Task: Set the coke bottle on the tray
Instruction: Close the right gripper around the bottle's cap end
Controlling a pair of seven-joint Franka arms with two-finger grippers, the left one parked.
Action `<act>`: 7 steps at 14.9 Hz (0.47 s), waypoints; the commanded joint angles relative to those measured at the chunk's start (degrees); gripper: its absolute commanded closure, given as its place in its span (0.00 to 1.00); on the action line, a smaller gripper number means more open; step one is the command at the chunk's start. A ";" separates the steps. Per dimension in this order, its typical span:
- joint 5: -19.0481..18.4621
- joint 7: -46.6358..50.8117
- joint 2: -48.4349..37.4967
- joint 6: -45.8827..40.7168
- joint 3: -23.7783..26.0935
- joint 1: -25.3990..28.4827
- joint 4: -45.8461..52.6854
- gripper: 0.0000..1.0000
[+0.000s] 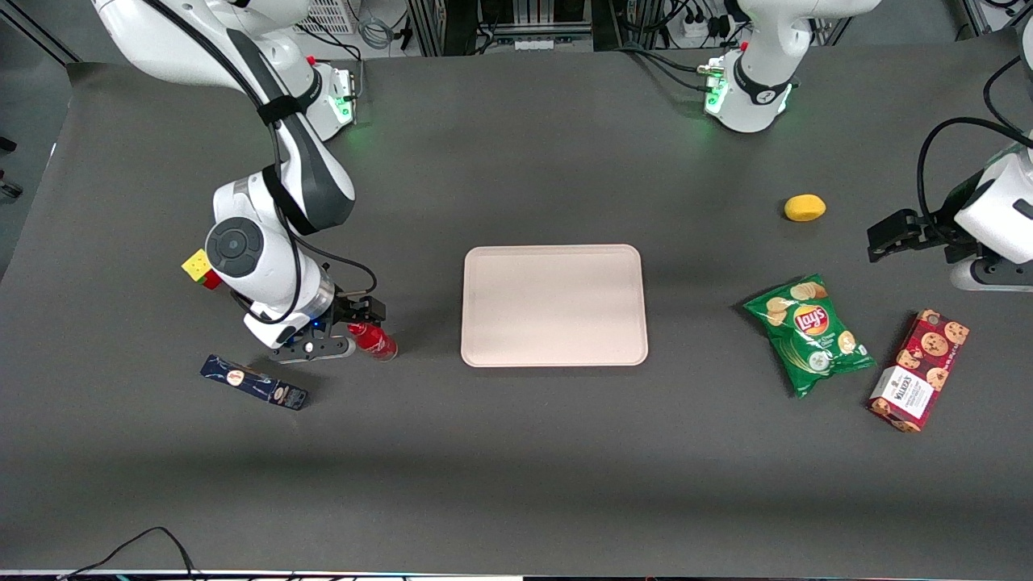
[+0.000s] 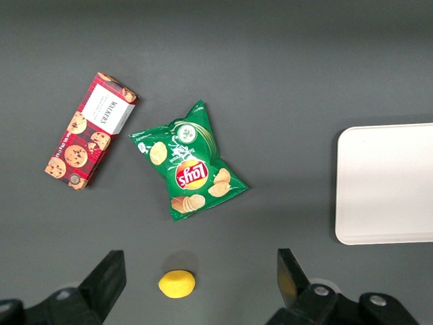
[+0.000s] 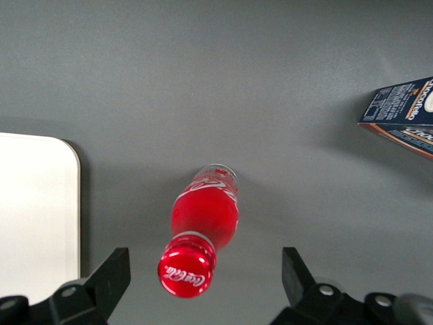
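Both fingers of the pincer (image 3: 203, 271) are standing wide open astride the upright coke bottle (image 3: 200, 233), which I am seeing resting on the bench (image 1: 516, 452) directly beneath, cap up, near the tray (image 1: 554, 305).
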 commanded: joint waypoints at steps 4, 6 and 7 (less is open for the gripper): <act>-1.74 2.97 0.92 0.49 0.01 0.92 2.04 0.05; -3.67 3.76 1.45 0.49 0.09 1.10 2.21 0.08; -4.29 3.94 1.63 0.57 0.09 1.19 2.30 0.08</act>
